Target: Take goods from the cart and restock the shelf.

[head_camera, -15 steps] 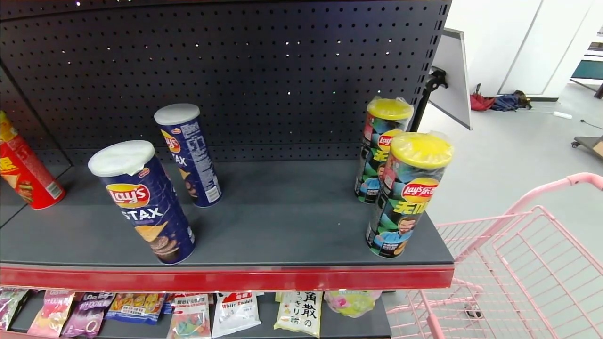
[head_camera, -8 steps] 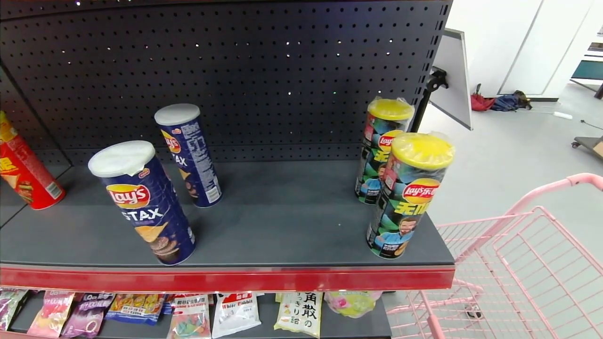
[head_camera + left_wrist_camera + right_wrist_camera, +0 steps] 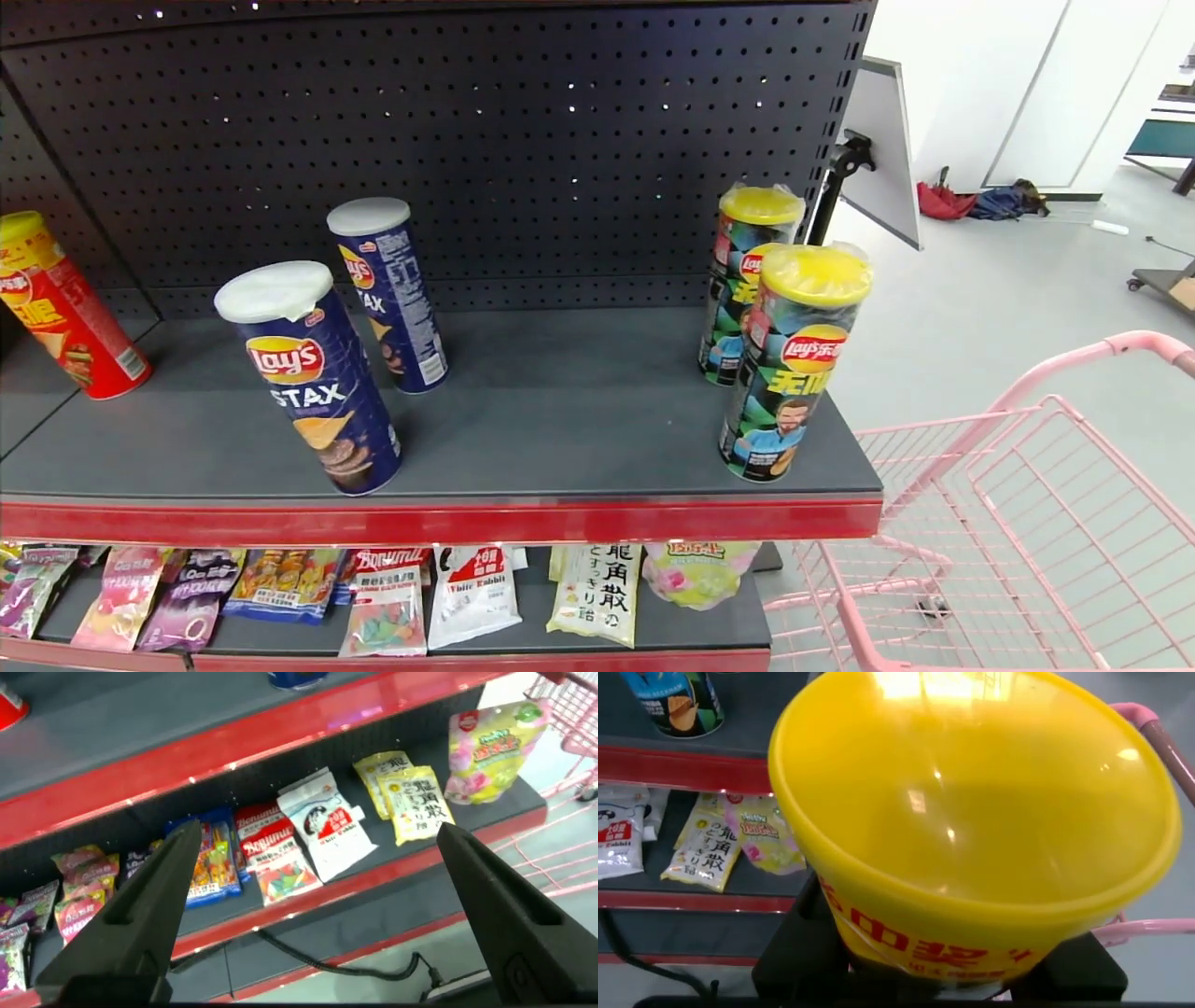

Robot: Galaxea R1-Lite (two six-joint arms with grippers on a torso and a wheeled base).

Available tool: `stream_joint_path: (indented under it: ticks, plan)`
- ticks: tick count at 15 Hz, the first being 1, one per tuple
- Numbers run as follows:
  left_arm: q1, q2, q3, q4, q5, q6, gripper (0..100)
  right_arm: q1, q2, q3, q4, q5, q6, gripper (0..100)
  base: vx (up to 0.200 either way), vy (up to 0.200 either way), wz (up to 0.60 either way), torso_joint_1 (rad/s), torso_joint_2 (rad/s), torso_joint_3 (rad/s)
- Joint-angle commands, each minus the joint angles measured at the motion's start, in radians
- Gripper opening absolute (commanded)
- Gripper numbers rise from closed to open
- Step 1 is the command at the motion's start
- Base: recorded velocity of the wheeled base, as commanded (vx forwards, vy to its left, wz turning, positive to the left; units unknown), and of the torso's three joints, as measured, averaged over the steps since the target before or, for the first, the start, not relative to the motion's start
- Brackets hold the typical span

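A chip can with a wide yellow lid [image 3: 971,803] sits upright in my right gripper [image 3: 943,975], whose dark fingers are shut on its body below the lid. It hangs in front of the shelf's red edge [image 3: 682,765], beside the pink cart [image 3: 1008,523]. My left gripper [image 3: 318,831] is open with nothing between its fingers, low in front of the lower shelf of snack bags [image 3: 318,835]. On the grey shelf [image 3: 560,411] stand two blue cans [image 3: 308,373] on the left and two green cans with yellow lids [image 3: 794,359] on the right.
A red can [image 3: 65,303] stands on the same shelf section at far left. Free room lies on the shelf between the blue and green cans. A perforated dark back panel [image 3: 523,140] closes the rear. A white board on a stand [image 3: 882,149] juts out past the shelf's right end.
The head camera has shifted, so the whole picture moved and more of the lower shelf and red can shows. The cans on the shelf kept their places.
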Motion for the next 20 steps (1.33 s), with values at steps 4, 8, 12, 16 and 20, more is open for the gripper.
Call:
stream_joint_path:
  ticks: [4,8,12,16,20]
  plan:
    - [0.0,0.002,0.0,0.001,0.0,0.0,100,-0.001,-0.01,0.007,0.0,0.002,0.0,0,0.0,0.2,0.0,0.012,0.01,0.006]
    - [0.0,0.002,0.0,0.001,0.0,0.0,100,-0.001,-0.01,0.013,-0.001,0.003,0.0,0,0.0,0.2,0.0,0.004,0.0,0.004]
    - [0.0,0.0,0.0,0.001,0.0,0.001,100,-0.001,-0.012,0.013,-0.001,0.003,0.0,0,0.0,0.2,0.0,0.005,0.0,0.004]
    - [0.0,0.002,0.0,0.001,0.0,0.001,100,-0.001,-0.019,0.013,0.0,0.005,-0.002,0,0.0,0.2,0.0,0.004,0.0,0.001]
    - [0.0,0.0,0.0,0.001,0.0,0.001,100,-0.001,-0.025,0.011,0.0,0.005,-0.005,0,0.0,0.2,0.0,0.002,0.0,0.006]
